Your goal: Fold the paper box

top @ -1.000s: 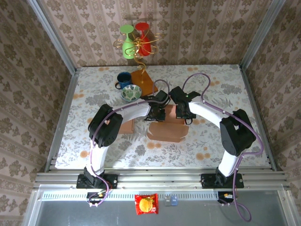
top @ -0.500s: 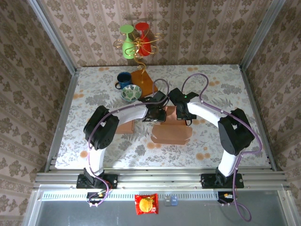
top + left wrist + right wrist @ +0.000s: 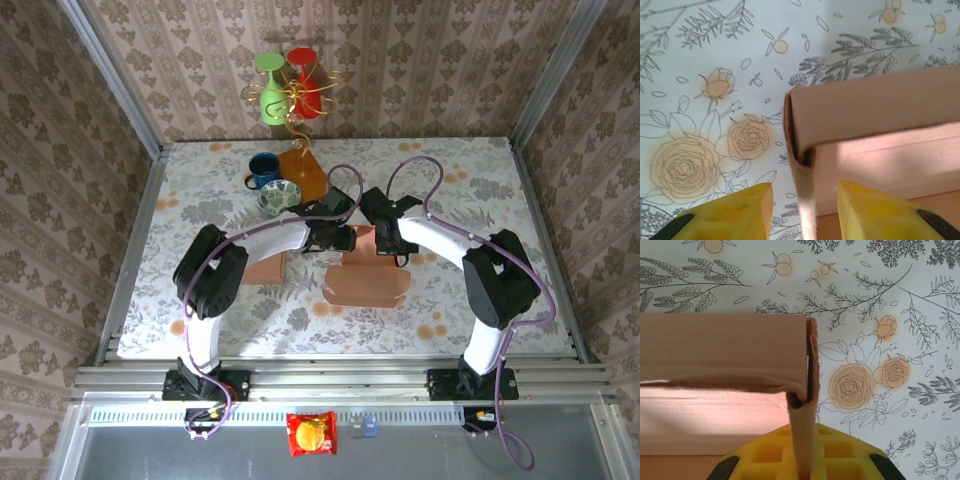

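Both arms are arched in over the middle of the flowered surface (image 3: 450, 190), and the brown paper box (image 3: 365, 285) lies right under the two sets of fingers, most of its body on their near side. The left fingers (image 3: 338, 238) sit at the box's far left corner and the right fingers (image 3: 385, 242) just beside them at its far right. In the left wrist view the yellow pads (image 3: 740, 210) are spread, and an upright end flap (image 3: 805, 210) runs up the gap with daylight on either side, so nothing is gripped. Ahead of those fingertips the flap meets the box's wall, which runs off to their right. On the right wrist it's the opposite: the yellow pads (image 3: 835, 450) are pressed together on a standing flap edge (image 3: 802, 440), pinching it. Just past the fingertips that flap joins a wall stretching away to their left. Beyond the left fingers and off to their left stand a blue mug (image 3: 264, 168) and a patterned bowl (image 3: 278, 198), both well apart from the box.
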Controlling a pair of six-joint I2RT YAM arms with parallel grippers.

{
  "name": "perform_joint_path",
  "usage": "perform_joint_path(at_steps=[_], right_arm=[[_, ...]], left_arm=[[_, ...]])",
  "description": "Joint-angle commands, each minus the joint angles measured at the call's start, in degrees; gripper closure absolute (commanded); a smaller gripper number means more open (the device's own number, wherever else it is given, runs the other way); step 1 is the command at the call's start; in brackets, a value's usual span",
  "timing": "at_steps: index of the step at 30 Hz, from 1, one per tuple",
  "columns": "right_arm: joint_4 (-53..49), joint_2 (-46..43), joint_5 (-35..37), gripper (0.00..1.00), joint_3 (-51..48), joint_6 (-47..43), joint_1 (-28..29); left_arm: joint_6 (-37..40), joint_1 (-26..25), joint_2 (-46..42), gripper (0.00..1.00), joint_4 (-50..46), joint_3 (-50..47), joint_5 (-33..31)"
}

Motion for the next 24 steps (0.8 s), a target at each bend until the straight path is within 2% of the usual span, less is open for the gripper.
perform_joint_path(at_steps=[1,10,18,24], right_arm=[[-2.38,1.17,1.91,1.00,-0.64,0.76,0.92],[-2.40,0.87,1.84,1.00,-0.81,0.67,0.92],[-2.57,1.05,1.74,1.00,-0.37,0.92,0.92],[-2.52,1.02,1.78,1.00,-0.36,1.01,0.89]], left_arm=[[1.96,0.47,0.61,0.63,-1.22,3.81,-1.59],[2.91,0.50,2.77,0.77,-1.74,5.01,-2.11],[2.82,-0.26,2.28,0.77,-1.41,2.92,-2.75],[3.12,-0.98,2.48,0.85,-3.07,3.02,-5.91]])
